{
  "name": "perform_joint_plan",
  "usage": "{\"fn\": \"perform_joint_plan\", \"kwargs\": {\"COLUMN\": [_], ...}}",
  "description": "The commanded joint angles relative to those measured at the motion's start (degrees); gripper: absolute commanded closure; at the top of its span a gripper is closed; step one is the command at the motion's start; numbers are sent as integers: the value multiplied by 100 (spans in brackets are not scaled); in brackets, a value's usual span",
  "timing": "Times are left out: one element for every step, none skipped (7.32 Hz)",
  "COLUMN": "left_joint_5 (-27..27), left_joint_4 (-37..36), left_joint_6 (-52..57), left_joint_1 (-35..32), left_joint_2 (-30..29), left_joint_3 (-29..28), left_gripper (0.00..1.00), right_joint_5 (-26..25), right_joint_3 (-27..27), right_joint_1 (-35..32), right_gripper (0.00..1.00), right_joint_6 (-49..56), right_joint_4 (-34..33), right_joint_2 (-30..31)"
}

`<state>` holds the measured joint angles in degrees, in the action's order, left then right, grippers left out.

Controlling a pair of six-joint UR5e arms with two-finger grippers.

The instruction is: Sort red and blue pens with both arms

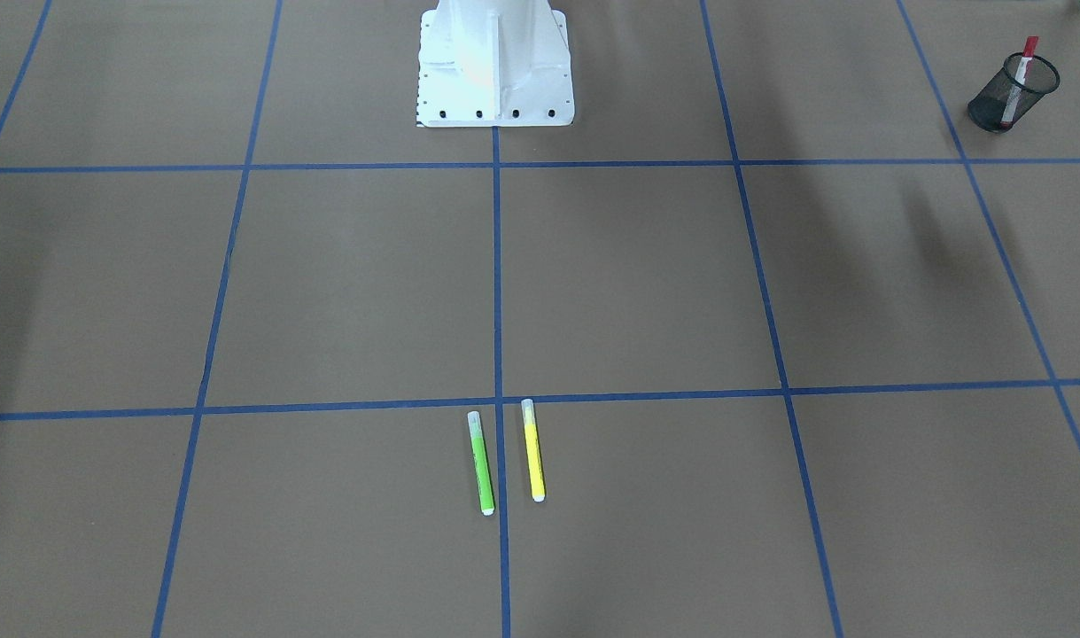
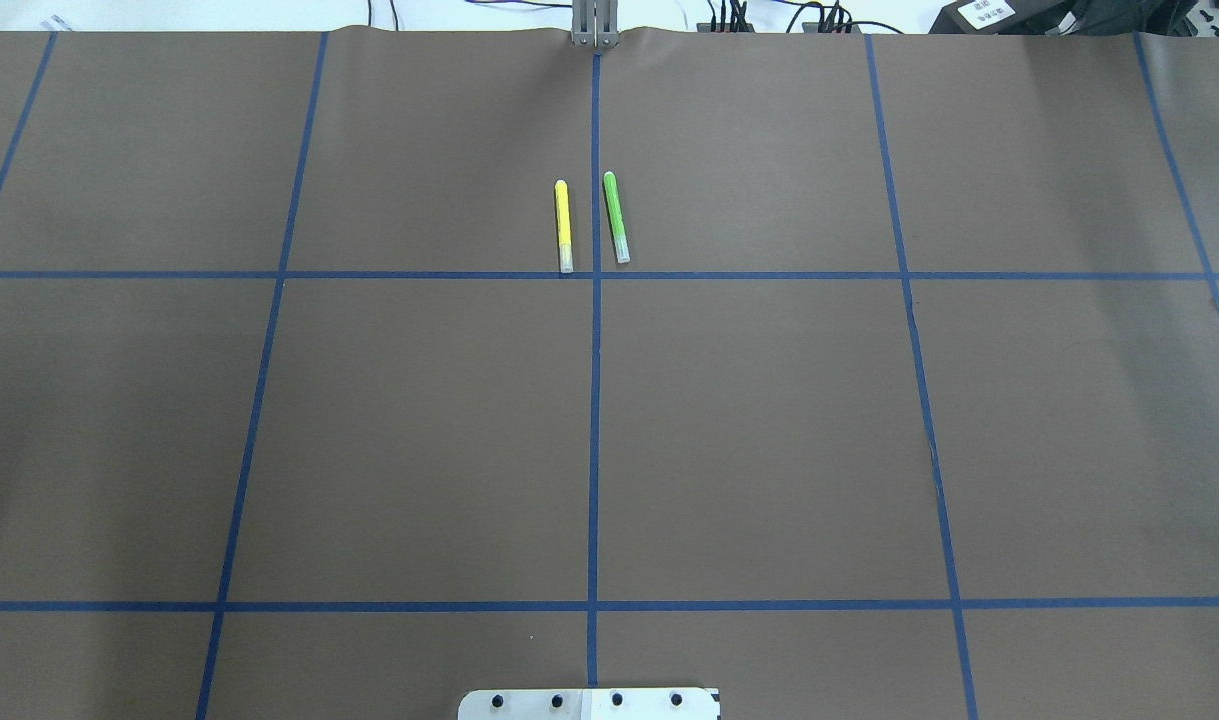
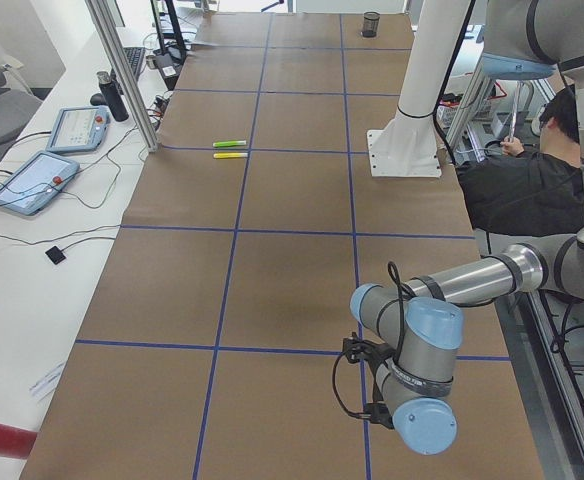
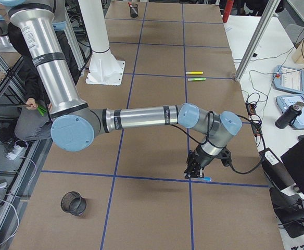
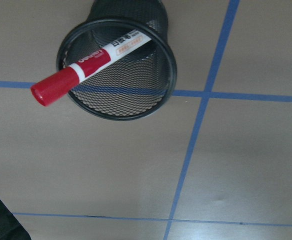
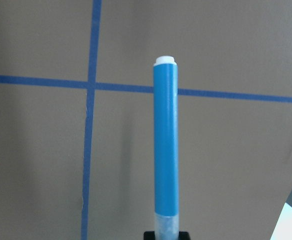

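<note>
Numbering two: red pen (image 5: 101, 57), blue pen (image 6: 166, 140).

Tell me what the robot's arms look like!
Both are chunky tubes joined by round joints. The left arm and the right arm are shiny silver with dark grey bands, and each joint has a pale blue cap on it. Thin black cables loop around the wrists. The right gripper is small and black.

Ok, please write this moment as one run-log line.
red pen: leaning in mesh cup | blue pen: clamped in right gripper | left arm: wrist above mesh cup | green marker, yellow marker: lying on table
</note>
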<state>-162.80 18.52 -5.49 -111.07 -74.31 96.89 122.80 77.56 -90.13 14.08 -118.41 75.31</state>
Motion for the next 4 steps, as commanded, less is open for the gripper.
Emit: {"fn": "perform_joint_plan", "kwargs": {"left_joint_5": [-102,-111,-163,-207], "left_joint_4": [212,570,1191,1998], "left_joint_6": [-416,-670,-1169,-1861], "left_joint_1": [16,33,51,59], "left_joint_2": [-574,-732,-821,-857], "left_joint_3": [6,6,6,14], "left_gripper": [0,0,0,0], "right_joint_5": [166,148,131,113], "right_joint_3": [-39,-57,-31,-66], "right_joint_1": [-495,-671,-838,-979], "right_gripper": [100,100,100,100], "right_joint_6": [164,165,200,462], "right_joint_4": [-121,-321,-724,-971], "right_joint_2": [448,519,528,607]}}
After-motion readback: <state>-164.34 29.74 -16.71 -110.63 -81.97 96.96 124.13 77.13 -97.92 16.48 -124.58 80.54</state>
